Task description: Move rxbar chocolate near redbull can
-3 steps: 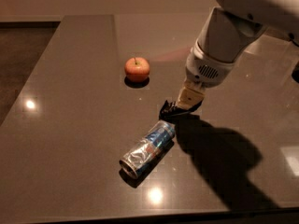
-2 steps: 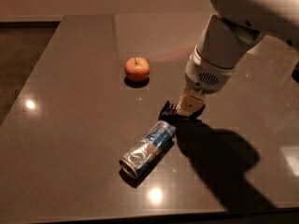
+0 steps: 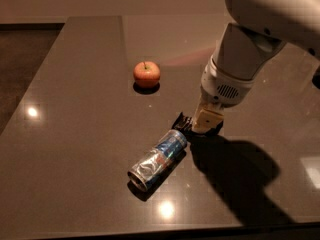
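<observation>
The rxbar chocolate (image 3: 180, 121), a small black bar, is at the table surface just off the upper end of the redbull can (image 3: 158, 159). The silver and blue can lies on its side, slanting toward the front left. My gripper (image 3: 207, 121) comes down from the white arm (image 3: 235, 69) at the right and is opening at the bar. The bar's left end sticks out toward the can and the rest is hidden behind the pale finger (image 3: 208, 117). The bar and the can are almost touching.
A red-yellow apple (image 3: 146, 74) stands behind and to the left of the can. The dark glossy table (image 3: 75, 134) ends at the left edge and the front edge. The arm's shadow (image 3: 235, 174) falls at the front right.
The arm and gripper have moved down and slightly right, lower over the table. The bar stays next to the can's upper end. The can and apple have not moved.
</observation>
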Motion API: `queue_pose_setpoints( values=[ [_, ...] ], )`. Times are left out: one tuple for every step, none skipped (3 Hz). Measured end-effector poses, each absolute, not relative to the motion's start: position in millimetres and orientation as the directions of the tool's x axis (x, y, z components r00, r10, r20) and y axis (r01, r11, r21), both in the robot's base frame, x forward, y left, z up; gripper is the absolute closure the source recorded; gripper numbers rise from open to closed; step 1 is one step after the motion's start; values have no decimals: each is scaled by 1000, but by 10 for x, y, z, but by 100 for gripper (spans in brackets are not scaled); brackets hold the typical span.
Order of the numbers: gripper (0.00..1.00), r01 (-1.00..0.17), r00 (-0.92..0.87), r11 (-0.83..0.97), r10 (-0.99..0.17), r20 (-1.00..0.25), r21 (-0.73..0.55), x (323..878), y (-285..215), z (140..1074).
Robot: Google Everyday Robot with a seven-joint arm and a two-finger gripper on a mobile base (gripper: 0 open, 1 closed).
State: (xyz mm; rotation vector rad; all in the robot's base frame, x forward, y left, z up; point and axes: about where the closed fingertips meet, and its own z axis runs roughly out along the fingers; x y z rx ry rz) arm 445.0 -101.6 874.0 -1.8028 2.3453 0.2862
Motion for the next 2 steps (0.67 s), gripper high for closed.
queue_pose_setpoints(
  values=[
    [16,-969,-245,246,-937,-250,27,4417,-1040,8727],
    [0,-969,-243,245,-937,-251,21,4415,-1036,8723]
  ],
)
